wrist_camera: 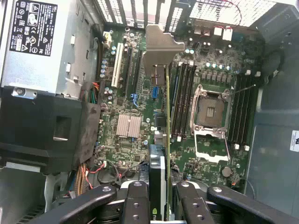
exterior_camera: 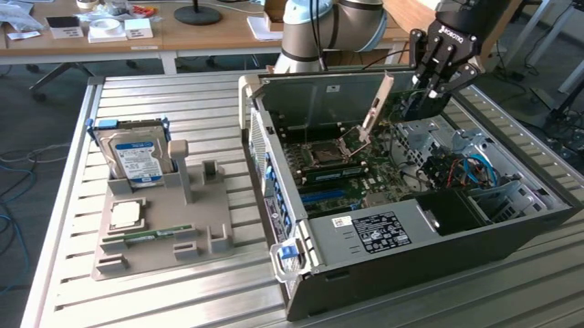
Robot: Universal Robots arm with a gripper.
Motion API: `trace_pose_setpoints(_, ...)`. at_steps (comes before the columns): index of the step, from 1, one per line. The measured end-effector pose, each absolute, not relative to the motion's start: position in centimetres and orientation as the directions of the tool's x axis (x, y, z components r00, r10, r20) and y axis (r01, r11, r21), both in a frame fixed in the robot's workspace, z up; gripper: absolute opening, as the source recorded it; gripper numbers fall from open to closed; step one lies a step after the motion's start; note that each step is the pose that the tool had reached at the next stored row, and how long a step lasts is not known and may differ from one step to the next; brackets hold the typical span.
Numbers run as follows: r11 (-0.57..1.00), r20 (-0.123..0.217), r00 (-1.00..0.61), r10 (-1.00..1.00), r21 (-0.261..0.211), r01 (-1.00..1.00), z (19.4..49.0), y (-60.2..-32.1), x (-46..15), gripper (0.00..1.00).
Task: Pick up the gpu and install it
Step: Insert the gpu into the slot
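gpu [wrist_camera: 158,163] between fingers of tool [wrist_camera: 161,189]

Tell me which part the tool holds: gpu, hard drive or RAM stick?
The gpu, the bracketed dark card over the case; hard drive and RAM stick sit in the holder.

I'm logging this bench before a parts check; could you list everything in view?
gpu: one, dark board with pale bracket, held on edge over the motherboard.
computer case: one, dark grey, open, exterior view's right.
motherboard: one, green, inside the case.
hard drive: one, silver with blue label, upright in the holder.
RAM stick: one, green, lying in the holder.
square chip: one, silver, on the holder.
holder: one, beige, on the table, exterior view's left.
table: one, silver metal slats.
gripper: one, black, closed on the gpu.
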State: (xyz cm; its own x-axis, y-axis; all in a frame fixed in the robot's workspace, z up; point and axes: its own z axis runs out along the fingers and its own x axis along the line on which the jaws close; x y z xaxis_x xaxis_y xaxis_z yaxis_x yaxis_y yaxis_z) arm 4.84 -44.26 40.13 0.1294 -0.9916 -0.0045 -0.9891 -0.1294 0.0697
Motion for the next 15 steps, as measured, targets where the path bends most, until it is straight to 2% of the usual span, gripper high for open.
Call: trace_pose_setpoints(15, -0.079, -0.005, 0.079, -0.997, 0.070, -0.994, 40.08, -44.26, 4.84, 0.27)
